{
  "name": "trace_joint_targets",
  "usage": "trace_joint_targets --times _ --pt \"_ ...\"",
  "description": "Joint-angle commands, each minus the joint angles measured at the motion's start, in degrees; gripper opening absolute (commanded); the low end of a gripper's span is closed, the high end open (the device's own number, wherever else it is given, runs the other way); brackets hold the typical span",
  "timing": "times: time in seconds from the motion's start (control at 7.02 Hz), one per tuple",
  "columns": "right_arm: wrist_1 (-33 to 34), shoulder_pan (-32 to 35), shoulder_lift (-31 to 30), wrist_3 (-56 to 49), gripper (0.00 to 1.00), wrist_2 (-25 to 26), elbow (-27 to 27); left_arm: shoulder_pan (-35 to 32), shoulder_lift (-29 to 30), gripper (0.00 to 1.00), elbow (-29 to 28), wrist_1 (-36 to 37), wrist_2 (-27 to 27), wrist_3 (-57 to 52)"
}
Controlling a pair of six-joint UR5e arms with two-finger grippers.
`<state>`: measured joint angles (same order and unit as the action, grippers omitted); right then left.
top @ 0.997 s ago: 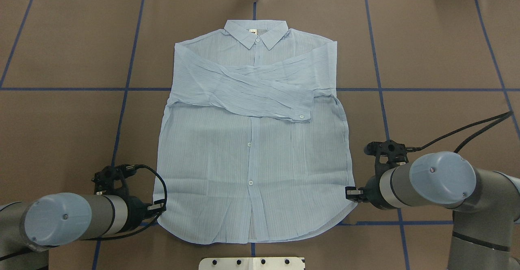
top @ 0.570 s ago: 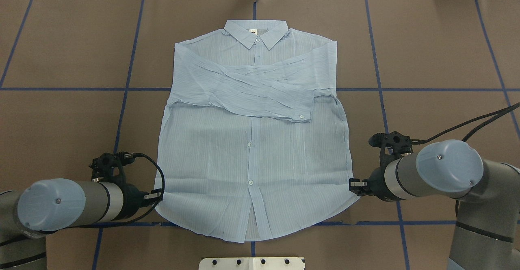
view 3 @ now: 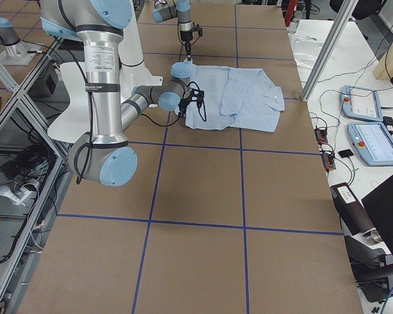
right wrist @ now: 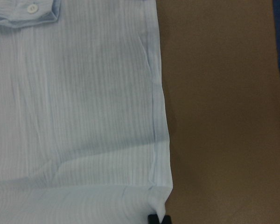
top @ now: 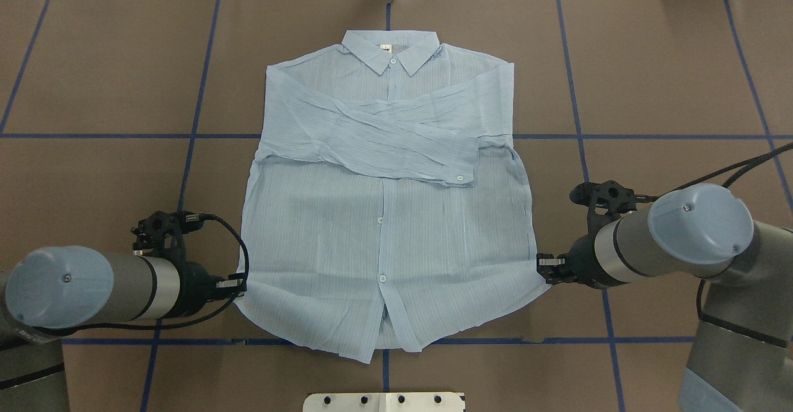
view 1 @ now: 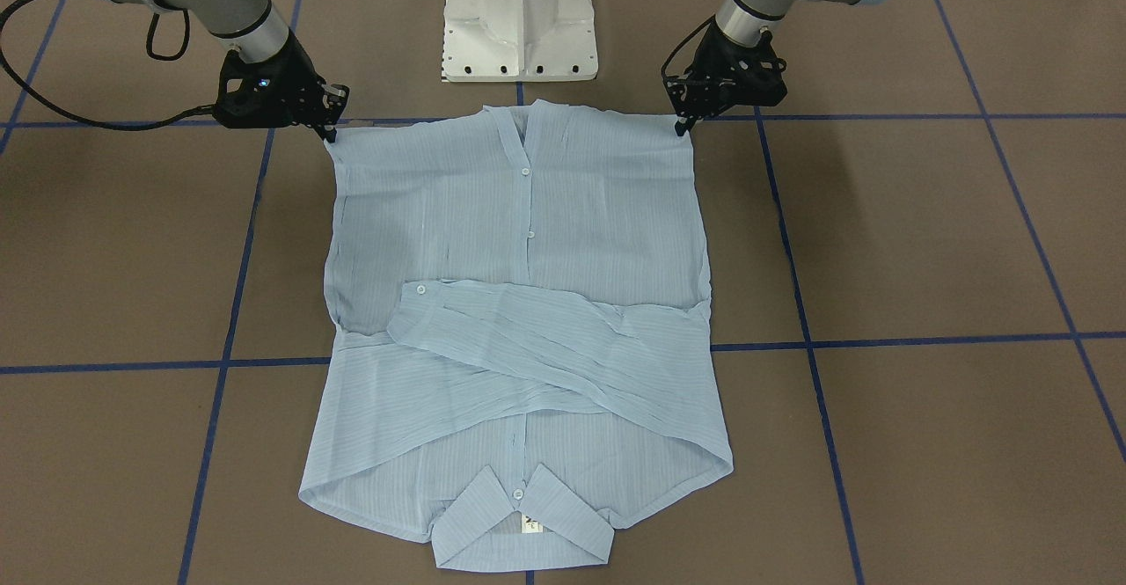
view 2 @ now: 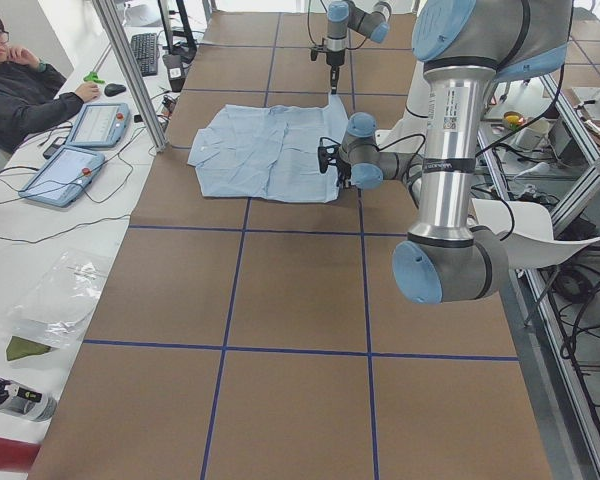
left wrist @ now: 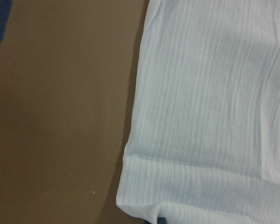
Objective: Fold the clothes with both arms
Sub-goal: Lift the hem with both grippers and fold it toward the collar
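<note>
Both sleeves [top: 396,142] are crossed; my left end effector [top: 238,285] and right end effector [top: 545,264] pinch the shirt [top: 384,245] hem (bottom fold not yet made).

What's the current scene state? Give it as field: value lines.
garment: shirt, flat, buttoned front up
collar: at the end far from the robot
sleeves: folded across the chest, crossed
left pincer: shut on the shirt at one hem corner
right pincer: shut on the shirt at the other hem corner
surface: table, brown with blue grid lines
</note>
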<state>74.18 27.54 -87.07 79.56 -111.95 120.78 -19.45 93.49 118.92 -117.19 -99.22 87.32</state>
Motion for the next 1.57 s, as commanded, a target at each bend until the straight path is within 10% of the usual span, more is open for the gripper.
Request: trace_joint_targets --times 0.0,1.42 --pt "0.0 3.9 0.8 -0.5 0.00 -3.9 0.0 -0.8 0.2 0.00 0.1 -0.4 -0.7 -0.3" --pt "0.4 18.0 12.8 -1.3 0.00 -9.6 -6.8 -21.2 9.1 0.00 -3.1 -0.1 -13.5 -6.6"
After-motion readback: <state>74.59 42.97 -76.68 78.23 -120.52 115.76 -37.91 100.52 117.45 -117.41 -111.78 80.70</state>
